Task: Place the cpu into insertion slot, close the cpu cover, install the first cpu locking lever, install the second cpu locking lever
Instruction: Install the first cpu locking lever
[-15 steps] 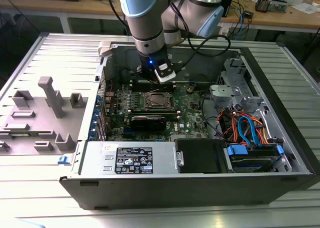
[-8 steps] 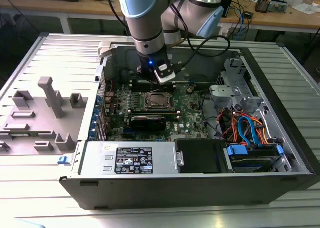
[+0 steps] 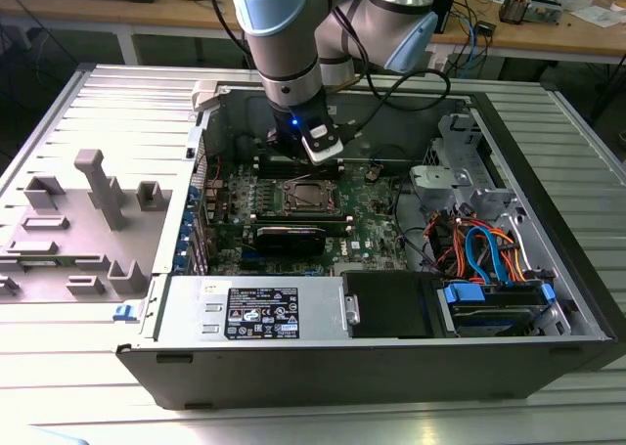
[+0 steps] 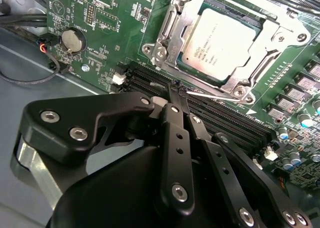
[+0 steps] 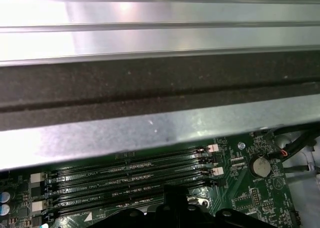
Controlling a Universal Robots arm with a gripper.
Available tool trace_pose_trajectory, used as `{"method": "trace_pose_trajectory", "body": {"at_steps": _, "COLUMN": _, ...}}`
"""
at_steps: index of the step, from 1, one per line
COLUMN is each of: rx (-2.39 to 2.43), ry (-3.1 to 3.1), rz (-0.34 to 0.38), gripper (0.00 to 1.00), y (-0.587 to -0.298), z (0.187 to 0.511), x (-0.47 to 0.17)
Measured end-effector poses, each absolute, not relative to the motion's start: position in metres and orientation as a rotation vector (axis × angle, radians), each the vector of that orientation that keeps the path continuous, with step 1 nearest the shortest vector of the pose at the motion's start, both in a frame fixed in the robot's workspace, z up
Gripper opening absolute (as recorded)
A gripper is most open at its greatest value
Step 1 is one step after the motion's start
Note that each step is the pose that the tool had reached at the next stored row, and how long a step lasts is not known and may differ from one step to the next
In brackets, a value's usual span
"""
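Tool (image 4: 180, 95): in the second wrist view its two black fingers are lying pressed together with no gap at the tips, so it is standing closed and is gripping nothing. The tips are hovering over the black memory slots (image 4: 220, 119), just beside the socket's near edge and close to a thin wire lever (image 4: 220, 96); actual contact with that lever cannot be judged.

Arm (image 3: 293, 44): in the exterior view it is reaching down into the open computer case (image 3: 391, 357), with the tool (image 3: 315, 150) sitting low over the green motherboard (image 3: 372, 232).

Cpu (image 4: 220, 42): it is lying flat in the insertion slot (image 4: 187, 70), silver-grey top facing up.

Cpu cover (image 4: 280, 35): the metal frame is lying down around the chip, its window showing the chip's top.

Exterior view of socket: the cpu (image 3: 309, 197) is sitting near the middle of the board, just below the tool.

First wrist view: the memory slots (image 5: 125, 180) are running alongside the case's metal wall (image 5: 150, 133); a round coin battery (image 5: 259, 165) is sitting on the motherboard (image 5: 250, 198) near them.

Writing: print is showing on the chip's top and on a white label (image 3: 264, 320) on the power supply box; small white lettering is marking the board.

Surface (image 3: 88, 406): ribbed metal is carrying the case.
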State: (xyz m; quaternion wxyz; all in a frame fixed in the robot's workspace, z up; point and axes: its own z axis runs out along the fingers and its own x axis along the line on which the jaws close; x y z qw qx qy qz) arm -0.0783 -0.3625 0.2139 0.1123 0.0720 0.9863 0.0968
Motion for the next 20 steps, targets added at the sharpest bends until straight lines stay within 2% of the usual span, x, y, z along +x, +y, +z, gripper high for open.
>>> {"method": "trace_pose_trajectory", "body": {"at_steps": 20, "rx": 0.304, "ry": 2.882, "rz": 0.273, "gripper": 0.11, "y": -0.3579, "z": 0.2130, "x": -0.0804}}
